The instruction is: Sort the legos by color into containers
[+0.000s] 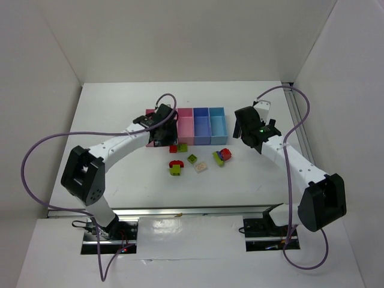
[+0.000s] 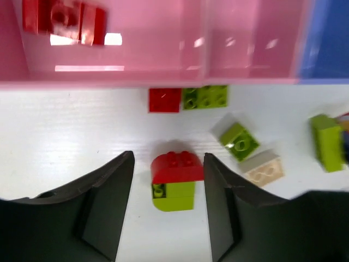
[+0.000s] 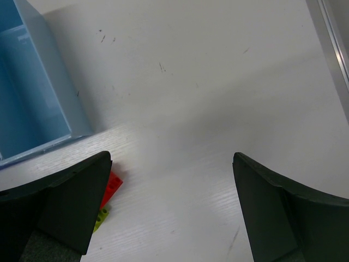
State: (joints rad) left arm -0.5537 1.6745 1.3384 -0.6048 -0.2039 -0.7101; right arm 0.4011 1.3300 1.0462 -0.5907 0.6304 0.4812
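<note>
A red-on-lime clump (image 2: 174, 183) lies on the table between the fingers of my open left gripper (image 2: 168, 169), touching neither. In the top view that gripper (image 1: 161, 133) hovers at the near edge of the pink bins (image 1: 185, 129). A red brick (image 2: 164, 100) and a lime brick (image 2: 205, 97) lie against the pink bin wall (image 2: 163, 73). Red bricks (image 2: 62, 22) lie inside the left pink bin. Another lime brick (image 2: 239, 139), a cream brick (image 2: 263, 169) and a lime-red-blue clump (image 1: 222, 156) lie to the right. My right gripper (image 3: 170, 164) is open and empty over bare table beside the light blue bin (image 3: 32, 98).
The periwinkle bin (image 1: 201, 125) sits between the pink and light blue bins (image 1: 217, 123). White walls enclose the table on three sides. A metal rail (image 3: 332, 43) runs along the right edge. The edge of the mixed clump (image 3: 112, 185) shows by my right gripper's left finger.
</note>
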